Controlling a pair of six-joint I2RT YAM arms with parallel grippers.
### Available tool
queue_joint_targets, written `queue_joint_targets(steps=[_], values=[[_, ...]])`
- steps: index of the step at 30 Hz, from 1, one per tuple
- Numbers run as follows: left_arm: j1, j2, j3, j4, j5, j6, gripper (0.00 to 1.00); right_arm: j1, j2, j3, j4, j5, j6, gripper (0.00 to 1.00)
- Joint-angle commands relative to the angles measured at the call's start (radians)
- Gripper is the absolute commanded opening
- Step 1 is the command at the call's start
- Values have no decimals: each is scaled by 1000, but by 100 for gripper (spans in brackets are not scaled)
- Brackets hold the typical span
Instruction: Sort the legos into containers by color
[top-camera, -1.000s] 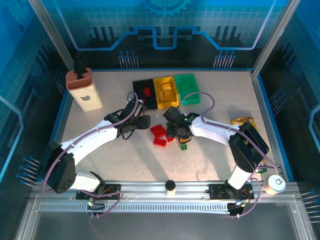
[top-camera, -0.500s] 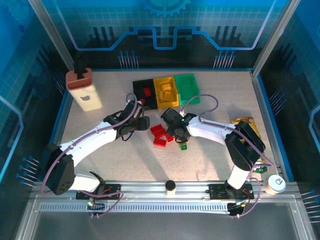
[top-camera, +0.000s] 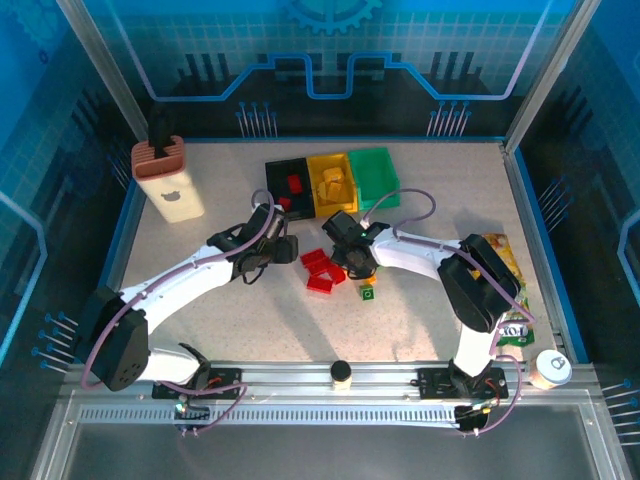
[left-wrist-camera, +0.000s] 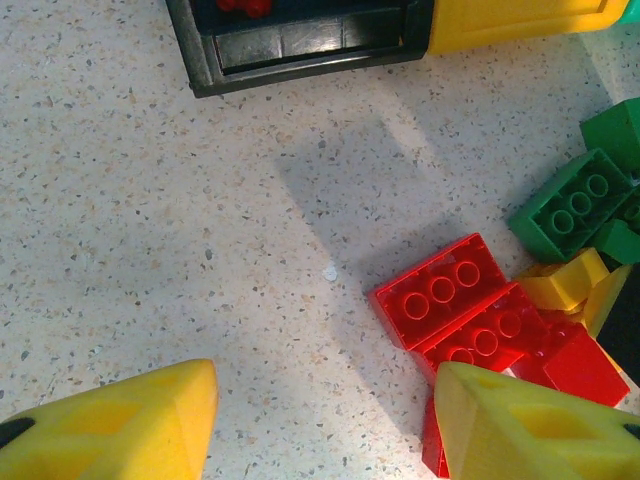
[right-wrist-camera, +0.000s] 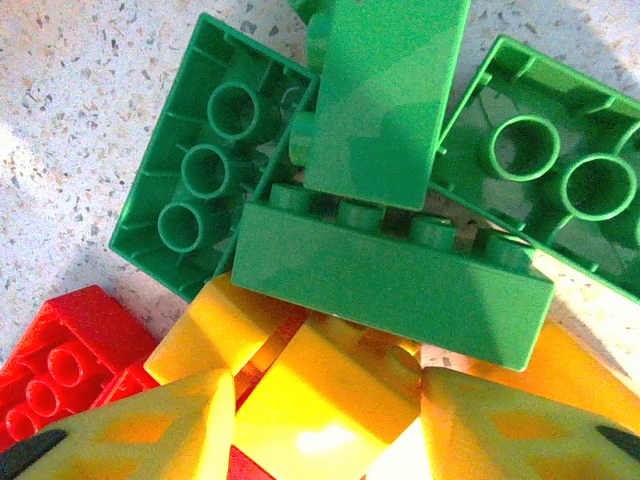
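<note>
Right wrist view: right pincer (right-wrist-camera: 328, 400) part-open, straddling a yellow brick (right-wrist-camera: 340, 365) in the mid-surface pile, green bricks (right-wrist-camera: 390, 270) touching just beyond; cannot tell whether it is pinched. Left pincer (left-wrist-camera: 328, 390) part-open and empty over bare surface (left-wrist-camera: 150, 200), beside red bricks (left-wrist-camera: 445, 290). Best to close squarely on the yellow brick alone and lift straight clear of the greens before heading for the yellow bin (top-camera: 331, 158).

Right arm (top-camera: 478, 290): elbow swung toward 9 o'clock; forearm appeared shorter in top view. Right gripper (right-wrist-camera: 328, 430): wrist end shifted slightly toward 11 o'clock above legos (top-camera: 322, 272). Snack bag (top-camera: 505, 258) at 3 o'clock became more exposed. Lower bag (top-camera: 512, 328) emerged at 4 o'clock from behind elbow.
</note>
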Motion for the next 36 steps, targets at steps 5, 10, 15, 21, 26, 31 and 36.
queue_joint_targets(steps=[5, 10, 15, 21, 26, 31, 36], values=[[0, -10, -20, 29, -16, -12, 59, 49, -9, -35, -110, 60, 113, 49], [0, -16, -22, 29, -16, -14, 59, 55, -9, -15, -139, 74, 104, 51], [0, -29, -24, 24, -21, -12, 59, 69, 10, 34, -164, 80, 80, 64], [0, -30, -24, 24, -23, -14, 59, 69, 42, 27, -130, 44, 95, 62], [-1, -32, -29, 25, -24, -12, 59, 35, 40, 8, -114, 44, 78, 56], [-1, -33, -30, 29, -25, -13, 59, 26, 25, 1, -108, 51, 57, 48], [-1, -31, -33, 33, -24, -15, 58, 24, 48, 7, -109, 28, 53, 52]])
